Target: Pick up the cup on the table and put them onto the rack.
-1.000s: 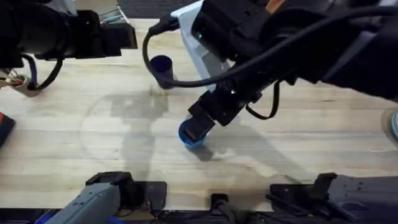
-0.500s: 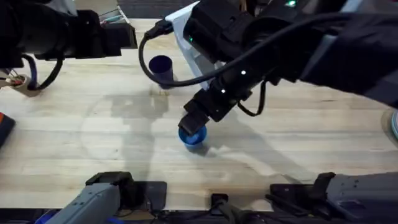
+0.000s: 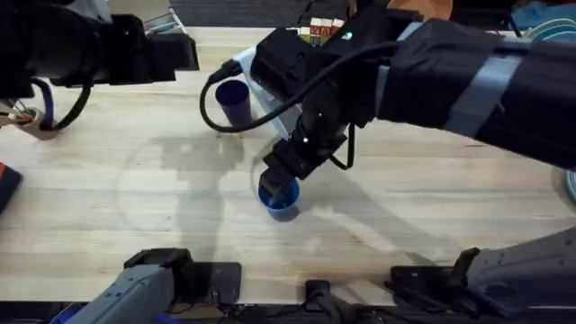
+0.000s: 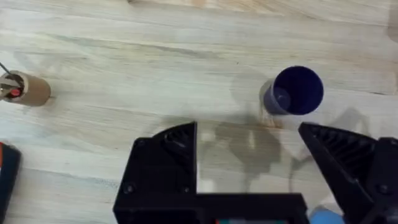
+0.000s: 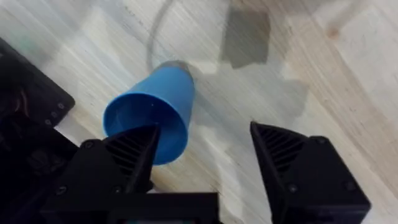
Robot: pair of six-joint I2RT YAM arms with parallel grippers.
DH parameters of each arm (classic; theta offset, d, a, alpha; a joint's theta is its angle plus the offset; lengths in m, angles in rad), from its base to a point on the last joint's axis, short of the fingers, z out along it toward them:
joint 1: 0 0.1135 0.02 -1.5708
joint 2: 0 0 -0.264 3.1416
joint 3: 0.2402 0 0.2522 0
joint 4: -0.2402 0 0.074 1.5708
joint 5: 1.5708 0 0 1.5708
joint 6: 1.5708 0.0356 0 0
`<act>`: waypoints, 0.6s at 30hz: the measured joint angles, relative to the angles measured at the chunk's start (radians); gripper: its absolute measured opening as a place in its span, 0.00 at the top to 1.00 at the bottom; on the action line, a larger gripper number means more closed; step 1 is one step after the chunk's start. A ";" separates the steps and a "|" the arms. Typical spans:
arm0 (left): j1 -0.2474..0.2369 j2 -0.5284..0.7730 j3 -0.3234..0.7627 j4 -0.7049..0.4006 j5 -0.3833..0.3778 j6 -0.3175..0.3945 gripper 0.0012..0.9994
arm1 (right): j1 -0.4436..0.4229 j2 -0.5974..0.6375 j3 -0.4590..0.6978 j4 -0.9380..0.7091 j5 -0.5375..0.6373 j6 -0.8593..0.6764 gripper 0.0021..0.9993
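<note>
Cups stand on the tabletop (image 3: 108,180) overhead: a light blue cup (image 3: 279,198) directly under the right end effector (image 3: 281,175), and a dark blue cup (image 3: 233,97) farther back, apart from the light blue cup. From the left wrist, the left end effector (image 4: 249,155) spreads wide, the dark blue cup (image 4: 293,91) just beyond it. From the right wrist, the right end effector (image 5: 202,146) gapes wide, one finger (image 5: 134,149) overlapping the light blue cup's (image 5: 152,112) rim.
</note>
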 joint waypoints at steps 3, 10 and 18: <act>0.000 0.000 0.000 0.000 0.000 0.000 0.01 | 0.000 0.000 -0.015 0.003 0.000 0.000 0.16; 0.000 0.000 0.000 0.000 0.000 0.000 0.01 | 0.000 0.000 -0.056 0.008 -0.005 -0.002 0.53; 0.000 0.000 0.000 0.000 0.000 0.000 0.01 | 0.001 0.000 -0.056 0.038 -0.022 0.001 0.97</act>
